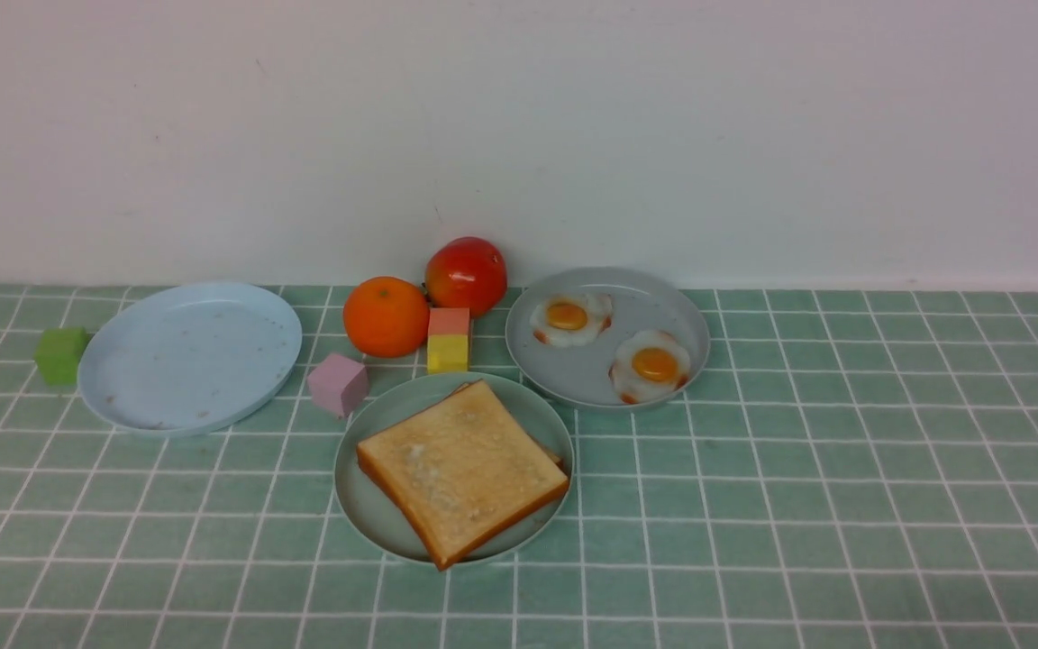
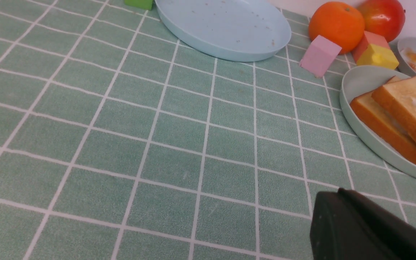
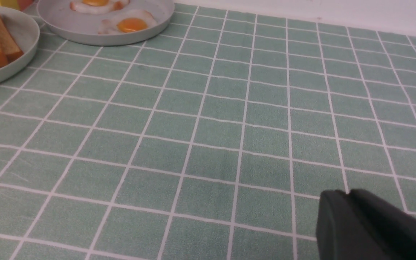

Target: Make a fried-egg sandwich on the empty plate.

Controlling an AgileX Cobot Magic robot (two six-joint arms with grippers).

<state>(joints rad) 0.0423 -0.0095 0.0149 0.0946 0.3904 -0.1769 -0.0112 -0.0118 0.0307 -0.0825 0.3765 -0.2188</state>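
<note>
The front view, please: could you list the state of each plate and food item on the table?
mint-green plate: holds the stacked toast.
toast slices: two, one on the other, slightly offset.
grey plate: holds two eggs.
fried eggs: flat, yolk up, apart.
light blue plate: no food, only crumbs.
orange: on the cloth, beside the red fruit.
red fruit: on its side by the wall.
</note>
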